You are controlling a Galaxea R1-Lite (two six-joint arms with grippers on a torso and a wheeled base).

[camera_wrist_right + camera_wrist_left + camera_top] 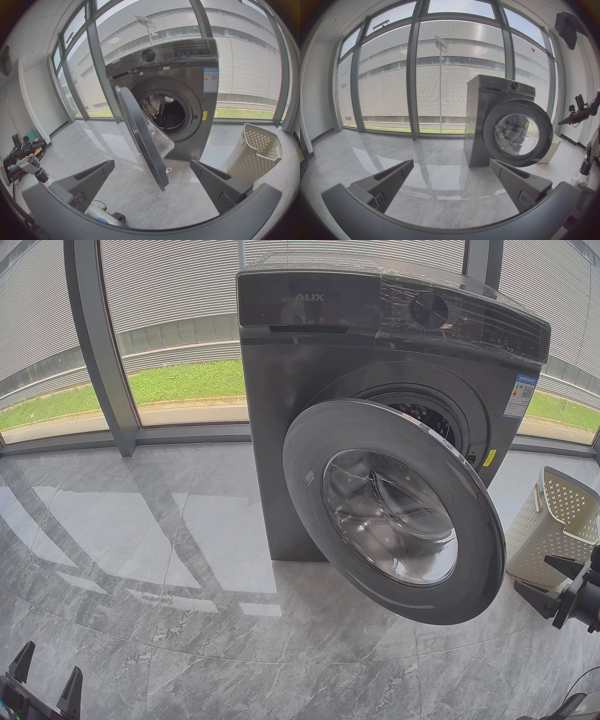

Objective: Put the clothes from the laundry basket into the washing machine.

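Head view: where do we find the washing machine [281, 427]?
— On the grey marble floor [156, 552], backed by tall windows [175, 315], its door [394, 515] swung wide. The white laundry basket [537, 540] stands just to its right.
— And our claws?
— The left gripper [450, 162] and right gripper [151, 162] are both spread apart. Dark clothes [170, 114] lie in the machine's drum.

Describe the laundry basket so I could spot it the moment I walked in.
Find the big dark grey washing machine standing before the window wall, its round door swung open. On the floor beside it, on the robot's right, stands the laundry basket. It is a cream plastic tub with walls pierced by small holes.
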